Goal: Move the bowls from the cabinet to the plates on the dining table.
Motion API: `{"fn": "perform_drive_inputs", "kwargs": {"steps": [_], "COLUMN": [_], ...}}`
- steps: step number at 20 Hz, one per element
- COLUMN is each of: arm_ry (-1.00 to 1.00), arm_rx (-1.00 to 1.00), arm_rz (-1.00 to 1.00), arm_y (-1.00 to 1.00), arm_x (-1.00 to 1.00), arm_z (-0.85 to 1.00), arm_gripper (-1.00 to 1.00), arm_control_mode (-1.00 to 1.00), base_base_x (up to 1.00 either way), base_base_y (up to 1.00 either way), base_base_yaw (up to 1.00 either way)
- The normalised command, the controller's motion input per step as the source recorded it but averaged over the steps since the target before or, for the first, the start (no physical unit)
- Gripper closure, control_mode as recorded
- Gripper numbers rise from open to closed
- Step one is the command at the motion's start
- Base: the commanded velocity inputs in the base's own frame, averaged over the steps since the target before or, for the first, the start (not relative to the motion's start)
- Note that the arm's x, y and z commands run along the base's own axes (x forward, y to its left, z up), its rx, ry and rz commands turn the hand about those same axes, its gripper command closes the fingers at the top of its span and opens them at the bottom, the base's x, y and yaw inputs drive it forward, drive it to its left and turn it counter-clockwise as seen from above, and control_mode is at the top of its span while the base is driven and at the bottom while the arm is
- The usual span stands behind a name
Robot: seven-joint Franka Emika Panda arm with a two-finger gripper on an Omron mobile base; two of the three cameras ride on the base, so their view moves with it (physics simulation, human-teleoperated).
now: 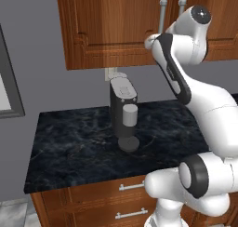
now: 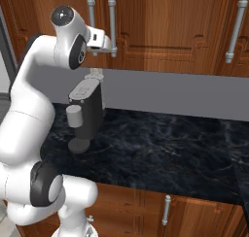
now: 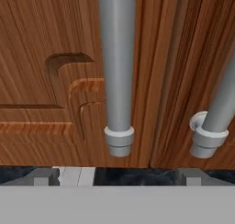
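The gripper was up at the cabinet, jaws spread wide and empty, right at the lower end of a silver bar handle. In the hand view that handle ran straight up the middle, with its twin just beside it across the seam where the two doors met. Both doors looked shut, so the bowls, if they were inside, were hidden, and there was no telling where on the shelf they sat.

The handle looked rigid, smooth and round, so likely slippery; the sensible hold seemed to be square across the bar, a little above its bottom mount, where the jaws would have the most leverage on the door. The door itself probably swung stiffly on its hinges rather than yielding.

Room was tight sideways: the neighbouring handle stood close, so one finger had to slip between the two bars. Below, the bench carried a dark coffee machine under the cabinet, near the arm's elbow. The door needed clear space to swing outward toward the robot.
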Motion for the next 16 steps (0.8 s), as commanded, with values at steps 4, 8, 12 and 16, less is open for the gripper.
{"fn": "perform_drive_inputs", "kwargs": {"steps": [4, 8, 12, 16], "arm_ry": [0.12, 0.09, 0.05, 0.00], "arm_rx": [0.00, 0.00, 0.00, 0.00], "arm_rz": [0.00, 0.00, 0.00, 0.00], "arm_y": [0.00, 0.00, 0.00, 0.00], "arm_x": [0.44, 0.44, 0.43, 0.40], "arm_z": [0.00, 0.00, 0.00, 0.00], "arm_gripper": [-1.00, -1.00, -1.00, -1.00], "arm_control_mode": [-1.00, -1.00, -1.00, -1.00], "base_base_x": [0.00, 0.00, 0.00, 0.00], "base_base_y": [0.00, 0.00, 0.00, 0.00], "base_base_yaw": [0.00, 0.00, 0.00, 0.00]}}
